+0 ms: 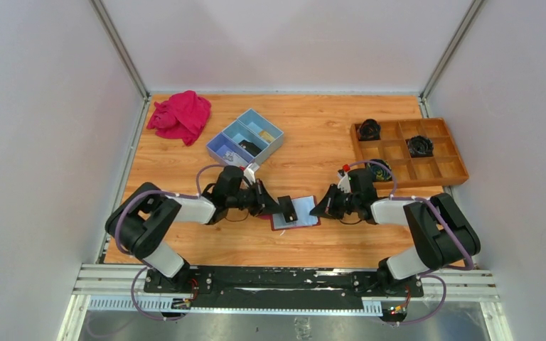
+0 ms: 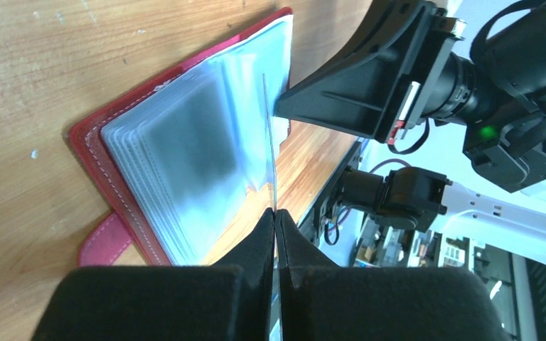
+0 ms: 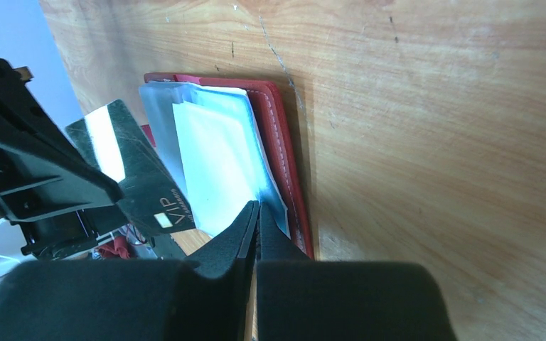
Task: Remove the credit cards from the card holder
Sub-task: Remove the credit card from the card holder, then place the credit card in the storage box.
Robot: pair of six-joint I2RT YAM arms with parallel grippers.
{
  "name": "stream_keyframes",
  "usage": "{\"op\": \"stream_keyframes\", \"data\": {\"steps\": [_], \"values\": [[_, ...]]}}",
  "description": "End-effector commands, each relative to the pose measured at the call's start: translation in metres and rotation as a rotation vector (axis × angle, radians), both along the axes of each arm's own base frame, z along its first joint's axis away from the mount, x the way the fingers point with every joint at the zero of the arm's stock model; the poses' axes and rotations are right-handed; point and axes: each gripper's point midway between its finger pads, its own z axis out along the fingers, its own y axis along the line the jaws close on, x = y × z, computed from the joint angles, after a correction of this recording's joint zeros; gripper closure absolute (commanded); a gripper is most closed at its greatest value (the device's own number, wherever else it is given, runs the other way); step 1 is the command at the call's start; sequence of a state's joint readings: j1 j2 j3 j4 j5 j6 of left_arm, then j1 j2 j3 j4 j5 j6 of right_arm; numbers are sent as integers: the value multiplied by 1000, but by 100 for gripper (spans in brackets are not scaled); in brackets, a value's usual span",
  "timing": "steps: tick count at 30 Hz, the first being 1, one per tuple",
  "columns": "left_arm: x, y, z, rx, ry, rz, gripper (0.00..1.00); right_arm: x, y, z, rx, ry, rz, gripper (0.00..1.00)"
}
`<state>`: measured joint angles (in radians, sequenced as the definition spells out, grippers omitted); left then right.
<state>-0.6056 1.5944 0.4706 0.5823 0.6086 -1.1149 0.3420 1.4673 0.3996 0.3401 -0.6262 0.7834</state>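
- The card holder (image 1: 303, 222) lies open on the wooden table (image 1: 313, 135), near its front edge and between the two grippers. Its dark red cover faces down and the grey see-through pockets (image 2: 185, 156) face up.
- The left gripper (image 2: 275, 220) is closed, with its fingers pinching one credit card (image 3: 131, 174) by the edge.
- The held card is dark and glossy and carries the marking "VIP". It is held tilted, its broad face turned up, above the left half of the card holder, clear of the pockets.
- The right gripper (image 3: 257, 213) is closed, with its fingertips set against the right-hand edge of the pocket stack. The views do not show whether a pocket sheet is caught between the tips.
- A whitish card (image 3: 213, 163) shows inside the uppermost pocket.
- The pink-red tab strap (image 2: 106, 241) projects from the cover edge and lies flat on the table.
- A blue three-compartment box (image 1: 245, 138), a bright pink cloth (image 1: 181, 116) and a wooden divided tray (image 1: 441, 153) sit toward the far side, well apart from the card holder.
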Motion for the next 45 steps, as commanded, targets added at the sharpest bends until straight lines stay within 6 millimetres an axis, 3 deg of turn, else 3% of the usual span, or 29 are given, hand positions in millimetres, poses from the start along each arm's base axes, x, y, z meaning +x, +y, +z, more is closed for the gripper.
{"op": "stream_keyframes", "data": {"steps": [1, 11, 13, 16, 22, 27, 30, 35, 45], "values": [[0, 9, 10, 47, -30, -17, 100, -9, -17, -23, -115, 44, -24, 100], [10, 25, 39, 160, -104, 25, 100, -7, -14, -18, -102, 27, -14, 100], [13, 40, 41, 264, -98, 48, 100, -7, -14, -17, -100, 24, -11, 100], [28, 55, 60, 344, -144, 77, 100, -6, -13, -13, -98, 17, -7, 98], [69, 83, 99, 339, -201, 168, 100, -1, -18, 5, -128, -37, -12, 66], [115, 102, 121, 302, -223, 273, 100, 7, -32, 28, -212, -124, -28, 56], [146, 112, 123, 268, -217, 373, 100, 12, -42, 38, -269, -164, -49, 54], [187, 123, 104, 231, -157, 470, 100, 15, -45, 51, -282, -199, -54, 54], [221, 126, 79, 225, -113, 559, 100, 8, -49, 48, -291, -192, -60, 55]]}}
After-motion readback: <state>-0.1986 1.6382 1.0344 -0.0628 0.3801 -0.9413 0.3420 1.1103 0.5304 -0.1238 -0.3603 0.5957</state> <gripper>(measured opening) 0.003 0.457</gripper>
